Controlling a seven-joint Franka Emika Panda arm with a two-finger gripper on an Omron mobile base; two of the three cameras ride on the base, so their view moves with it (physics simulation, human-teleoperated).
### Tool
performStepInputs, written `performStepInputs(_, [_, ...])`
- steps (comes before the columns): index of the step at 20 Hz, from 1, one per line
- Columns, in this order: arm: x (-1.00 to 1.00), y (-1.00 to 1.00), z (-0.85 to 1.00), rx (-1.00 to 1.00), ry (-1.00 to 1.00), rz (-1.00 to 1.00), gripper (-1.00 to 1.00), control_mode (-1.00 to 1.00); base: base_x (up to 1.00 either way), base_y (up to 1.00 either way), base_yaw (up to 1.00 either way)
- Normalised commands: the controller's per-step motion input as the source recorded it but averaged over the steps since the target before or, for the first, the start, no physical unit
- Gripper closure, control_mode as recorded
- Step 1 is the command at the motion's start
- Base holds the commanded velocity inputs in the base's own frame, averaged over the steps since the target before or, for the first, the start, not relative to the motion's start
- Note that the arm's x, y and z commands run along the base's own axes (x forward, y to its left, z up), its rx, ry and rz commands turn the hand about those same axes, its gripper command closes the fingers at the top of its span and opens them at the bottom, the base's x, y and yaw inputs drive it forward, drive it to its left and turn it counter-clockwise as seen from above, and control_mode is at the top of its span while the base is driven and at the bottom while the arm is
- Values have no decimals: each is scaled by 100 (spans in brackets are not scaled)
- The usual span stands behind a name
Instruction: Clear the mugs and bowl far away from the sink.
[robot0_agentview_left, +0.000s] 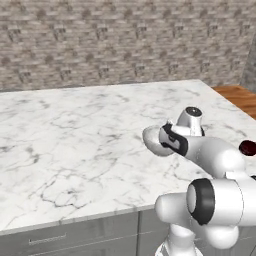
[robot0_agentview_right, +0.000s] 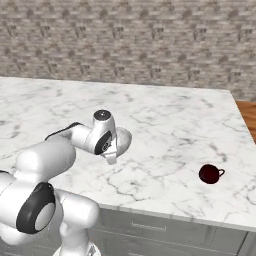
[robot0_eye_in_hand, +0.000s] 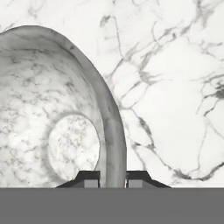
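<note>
A: What is nearest to the camera?
B: In the hand view, the two dark fingertips (robot0_eye_in_hand: 89, 177) at the bottom centre. The gripper (robot0_eye_in_hand: 113, 178) is closed on the rim of the bowl (robot0_eye_in_hand: 52, 127); one fingertip is inside the wall, the other outside.

A: Where is the bowl in the frame?
B: It takes the left half of the hand view, pale and marbled. In the left base view the bowl (robot0_agentview_left: 153, 140) is right of centre, partly behind the wrist. In the right base view the bowl (robot0_agentview_right: 122, 139) is left of centre.

A: And the mugs?
B: One dark maroon mug (robot0_agentview_right: 209, 173) stands on the marble counter (robot0_agentview_right: 170, 125) at the lower right, well apart from the bowl. The same mug (robot0_agentview_left: 247, 147) shows at the right edge of the left base view.
</note>
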Motion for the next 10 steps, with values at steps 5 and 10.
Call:
performStepInputs(5, [13,0,-42,0,8,0,100,-100,0,0,0])
performStepInputs(10, [13,0,-43,0,8,0,100,-100,0,0,0])
